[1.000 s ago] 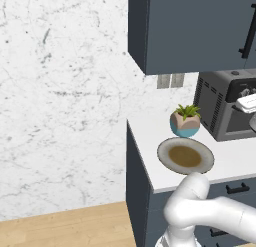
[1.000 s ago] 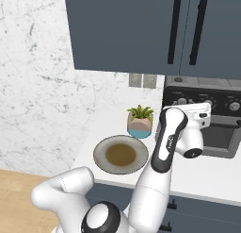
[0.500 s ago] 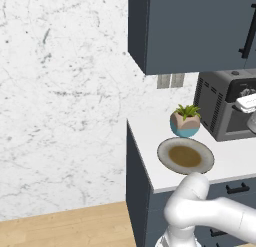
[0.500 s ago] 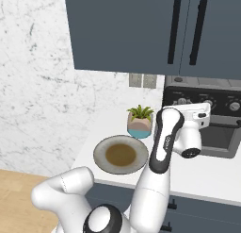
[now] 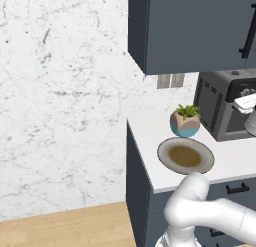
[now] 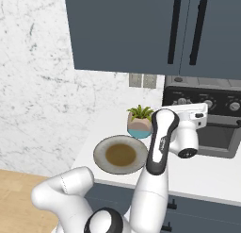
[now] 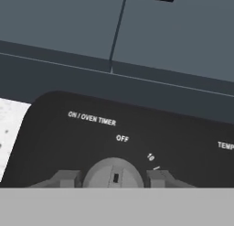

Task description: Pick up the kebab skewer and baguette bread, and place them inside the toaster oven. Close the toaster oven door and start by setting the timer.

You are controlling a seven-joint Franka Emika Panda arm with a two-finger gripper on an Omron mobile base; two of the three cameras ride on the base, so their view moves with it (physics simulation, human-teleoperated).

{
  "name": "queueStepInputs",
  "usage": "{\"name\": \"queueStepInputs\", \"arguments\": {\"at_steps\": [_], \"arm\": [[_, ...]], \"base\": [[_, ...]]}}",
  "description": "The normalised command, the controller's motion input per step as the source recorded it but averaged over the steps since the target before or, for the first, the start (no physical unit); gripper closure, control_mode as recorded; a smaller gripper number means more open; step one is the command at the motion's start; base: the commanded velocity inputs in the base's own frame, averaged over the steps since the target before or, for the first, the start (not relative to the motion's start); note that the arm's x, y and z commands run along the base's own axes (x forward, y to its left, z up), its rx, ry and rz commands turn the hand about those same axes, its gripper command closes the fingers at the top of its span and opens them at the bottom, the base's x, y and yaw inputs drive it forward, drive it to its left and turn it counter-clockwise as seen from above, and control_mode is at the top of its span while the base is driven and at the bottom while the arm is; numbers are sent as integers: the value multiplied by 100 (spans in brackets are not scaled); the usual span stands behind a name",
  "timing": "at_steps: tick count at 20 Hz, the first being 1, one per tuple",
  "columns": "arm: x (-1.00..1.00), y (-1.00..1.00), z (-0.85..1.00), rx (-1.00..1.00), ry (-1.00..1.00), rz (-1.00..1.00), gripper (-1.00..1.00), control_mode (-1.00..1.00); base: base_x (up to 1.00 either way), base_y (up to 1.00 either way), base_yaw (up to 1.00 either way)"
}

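You see a toaster oven (image 5: 220, 111) in matt dark metal with a smooth grey timer knob (image 7: 113, 174), a smooth white counter (image 5: 150, 136), a speckled glazed plate (image 5: 186, 155), marbled wall (image 5: 60, 91), matt blue-grey cabinets (image 6: 132, 29), wood floor (image 5: 65, 228).

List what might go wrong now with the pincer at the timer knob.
1. The pincer straddles the timer knob near its edge; the fingers may slip off when turning.
2. The plate lies empty; the food is presumably inside the toaster oven, though that cannot be confirmed.
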Motion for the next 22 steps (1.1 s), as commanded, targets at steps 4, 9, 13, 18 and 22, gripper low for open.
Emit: {"name": "queueStepInputs", "arguments": {"at_steps": [4, 9, 13, 18, 22], "arm": [[0, 20, 0, 0, 0, -3, 100, -100], [0, 32, 1, 0, 0, -5, 100, -100], [0, 37, 10, 0, 0, -5, 100, -100], [0, 41, 14, 0, 0, -5, 100, -100], [3, 33, 16, 1, 2, -4, 100, -100]], "base": [[0, 0, 0], [0, 0, 0], [0, 0, 0], [0, 0, 0], [0, 0, 0]]}}
